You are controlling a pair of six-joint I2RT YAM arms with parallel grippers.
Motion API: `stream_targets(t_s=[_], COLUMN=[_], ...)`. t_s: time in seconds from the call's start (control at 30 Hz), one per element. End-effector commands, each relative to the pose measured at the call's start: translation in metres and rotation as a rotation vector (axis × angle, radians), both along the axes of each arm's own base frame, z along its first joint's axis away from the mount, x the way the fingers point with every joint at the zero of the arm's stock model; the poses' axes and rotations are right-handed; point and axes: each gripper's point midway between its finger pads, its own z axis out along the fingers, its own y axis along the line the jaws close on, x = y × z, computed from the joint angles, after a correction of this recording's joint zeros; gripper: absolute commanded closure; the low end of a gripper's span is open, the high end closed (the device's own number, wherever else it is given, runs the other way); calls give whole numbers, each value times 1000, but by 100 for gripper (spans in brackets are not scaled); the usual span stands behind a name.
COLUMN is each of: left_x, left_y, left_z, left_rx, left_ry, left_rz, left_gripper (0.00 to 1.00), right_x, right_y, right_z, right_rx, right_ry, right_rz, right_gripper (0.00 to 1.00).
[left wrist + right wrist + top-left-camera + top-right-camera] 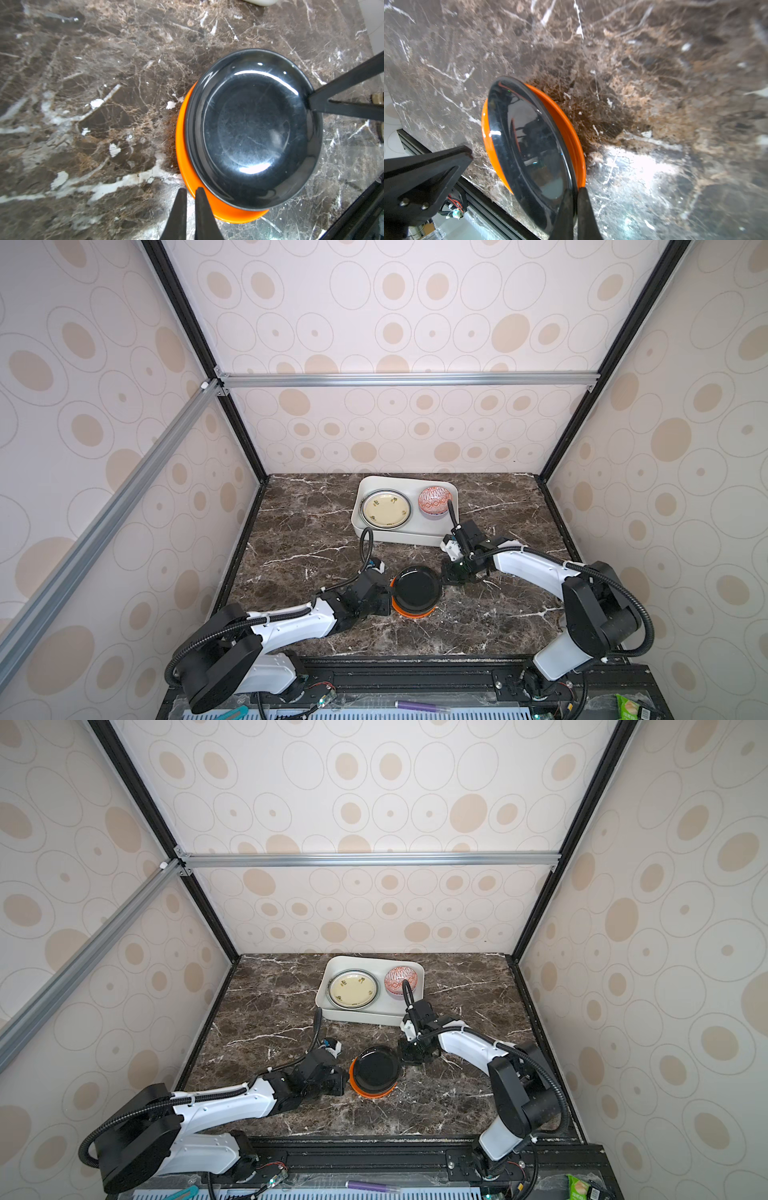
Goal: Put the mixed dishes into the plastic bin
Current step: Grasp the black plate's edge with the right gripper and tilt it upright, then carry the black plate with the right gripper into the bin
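My left arm lay low over the bench (311, 531), stretched from the near-left corner toward the middle with its wrist pointing right. My left fingers (390, 595) were drawn together to a thin slit, with their tips at the left rim of the orange plate (409, 614). Whether they actually pinched that rim, I could not tell.

My right arm came in from the near-right, elbow raised and forearm running left, the wrist turned down just in front of the bin's near-right corner. My right fingers (442, 574) were closed tight on the right rim of the black plate (415, 589).

That plate was glossy and dark, with bright glare on its well. It sat tipped and off-centre on the orange one, so an orange crescent showed along the near and left sides. Both were mid-bench, near of the plastic bin (399, 537).

The bin stood at the far side, white and shallow. It held the cream floral plate (385, 509) on the left and the red-white bowl (434, 501) on the right.
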Motion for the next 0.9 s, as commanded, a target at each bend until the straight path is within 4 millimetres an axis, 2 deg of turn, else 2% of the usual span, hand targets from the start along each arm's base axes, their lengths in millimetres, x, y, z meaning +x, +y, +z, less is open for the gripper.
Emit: stream_targets(t_s=[0.0, 0.17, 0.23, 0.3, 0.37, 0.4, 0.6, 0.7, 0.87], left_x=[11, 17, 19, 21, 24, 25, 36, 45, 66], left_y=[3, 23, 34, 43, 53, 57, 77, 87, 101], left_z=[21, 36, 43, 50, 60, 63, 88, 96, 110], left_rx=[-6, -7, -12, -19, -21, -17, 1, 13, 26], left_ry=[-54, -86, -101, -116, -137, -144, -187, -199, -214], left_rz=[20, 66, 89, 111, 134, 144, 192, 217, 244], left_gripper=[89, 87, 78, 53, 7, 1, 1, 1, 1], right_x=[3, 12, 17, 23, 31, 34, 73, 100, 157], right_y=[-3, 2, 6, 10, 16, 18, 39, 51, 64], right_z=[20, 41, 48, 56, 63, 67, 88, 97, 107], right_rx=[5, 30, 45, 62, 81, 89, 121, 136, 169], right_ry=[-26, -50, -58, -61, -66, -68, -99, -112, -134], right_rz=[-2, -5, -6, -7, -6, -5, 2, 4, -16], right_gripper=[98, 98, 98, 98, 98, 98, 98, 98, 98])
